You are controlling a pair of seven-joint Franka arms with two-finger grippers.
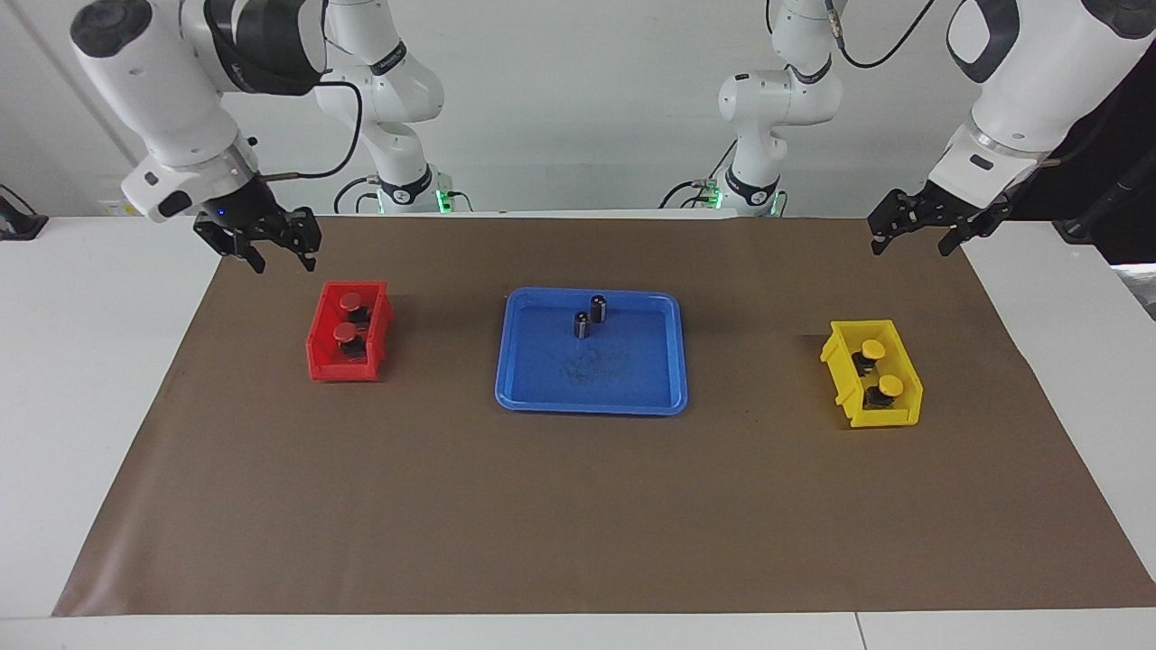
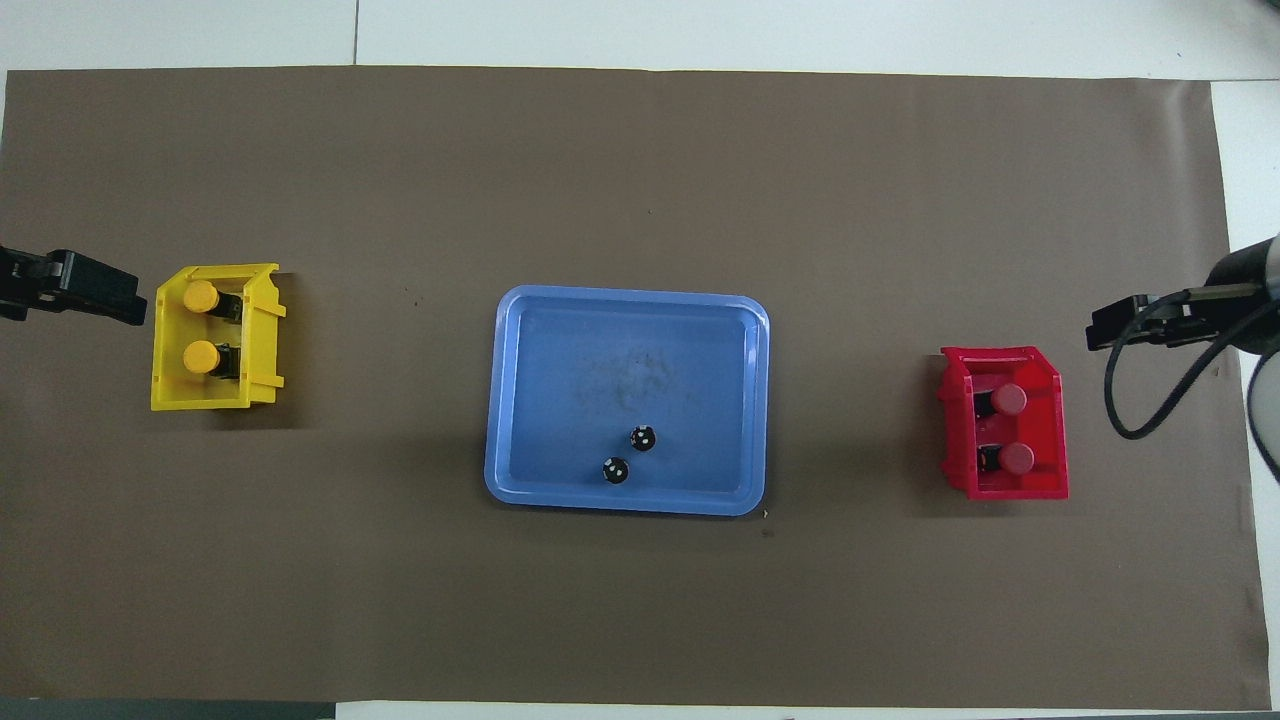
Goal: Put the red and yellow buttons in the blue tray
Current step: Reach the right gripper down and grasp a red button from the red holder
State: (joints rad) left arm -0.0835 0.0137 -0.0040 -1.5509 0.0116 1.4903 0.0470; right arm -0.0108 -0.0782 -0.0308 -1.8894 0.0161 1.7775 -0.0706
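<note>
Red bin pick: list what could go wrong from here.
1. The two red-capped push-buttons sit tight together inside the small red plastic bin, so the right end effector, in the air by that bin, may nudge a wall or the neighbouring button.
2. Two dark cylinders stand in the shallow blue plastic tray; a careless drop could topple them.

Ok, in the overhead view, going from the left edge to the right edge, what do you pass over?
Left gripper → yellow bin with two yellow buttons → blue tray holding two dark cylinders → red bin with two red buttons → right gripper.
</note>
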